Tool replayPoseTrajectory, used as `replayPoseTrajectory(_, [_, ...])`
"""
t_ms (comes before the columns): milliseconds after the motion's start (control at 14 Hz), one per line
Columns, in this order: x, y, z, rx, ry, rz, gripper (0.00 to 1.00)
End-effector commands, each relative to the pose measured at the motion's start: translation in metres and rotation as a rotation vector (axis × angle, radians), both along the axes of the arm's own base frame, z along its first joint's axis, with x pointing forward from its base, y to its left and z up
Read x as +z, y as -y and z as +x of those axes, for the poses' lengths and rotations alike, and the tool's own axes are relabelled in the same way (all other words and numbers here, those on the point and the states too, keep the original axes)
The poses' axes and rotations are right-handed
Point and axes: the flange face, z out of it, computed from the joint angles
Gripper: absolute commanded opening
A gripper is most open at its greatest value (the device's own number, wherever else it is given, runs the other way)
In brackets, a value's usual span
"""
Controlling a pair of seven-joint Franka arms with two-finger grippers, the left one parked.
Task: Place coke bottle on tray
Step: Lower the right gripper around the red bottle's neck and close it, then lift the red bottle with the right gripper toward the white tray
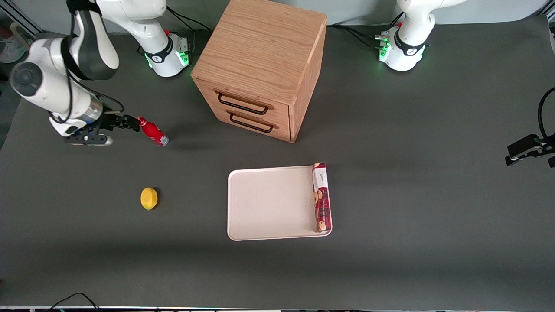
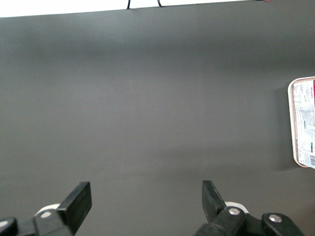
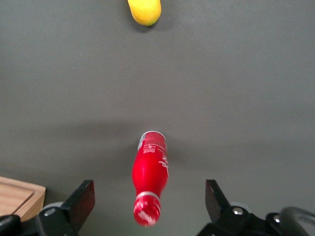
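Observation:
The coke bottle [image 1: 152, 131], small and red with a silvery base, lies on the grey table toward the working arm's end. Its cap points at my gripper [image 1: 130, 123]. In the right wrist view the coke bottle [image 3: 150, 177] has its cap level with the open gripper [image 3: 148, 192], and both fingers stand well clear of it. The off-white tray [image 1: 269, 203] lies flat near the table's middle, nearer the front camera than the bottle. Its edge, the tray [image 2: 291, 123], also shows in the left wrist view.
A long red cookie box [image 1: 321, 197] lies along one edge of the tray. A yellow lemon [image 1: 149, 198] sits nearer the front camera than the bottle, and the lemon [image 3: 144, 10] also shows in the right wrist view. A wooden drawer cabinet [image 1: 260, 65] stands farther back.

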Motion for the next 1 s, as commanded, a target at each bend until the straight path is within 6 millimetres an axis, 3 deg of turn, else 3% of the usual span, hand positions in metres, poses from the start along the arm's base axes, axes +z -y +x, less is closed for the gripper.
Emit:
replayPoseTrajectory(0, [-0.027, -0.007, -0.023, -0.030, 0.022, -0.023, 1.00])
replayPoseTrajectory(143, [-0.040, -0.004, -0.033, -0.035, 0.013, -0.024, 1.00])
replayPoseTrajectory(357, [-0.044, -0.003, -0.048, -0.039, 0.003, -0.026, 1.00])
replayPoseTrajectory(500, [-0.043, -0.001, -0.054, -0.042, -0.002, -0.027, 0.93])
replayPoseTrajectory(643, [-0.044, -0.002, -0.054, -0.041, -0.007, -0.028, 0.76])
replayPoseTrajectory(786, [-0.043, -0.002, -0.055, -0.041, -0.014, -0.028, 0.50])
replayPoseTrajectory(929, [-0.039, 0.000, -0.057, -0.044, -0.017, -0.029, 0.32])
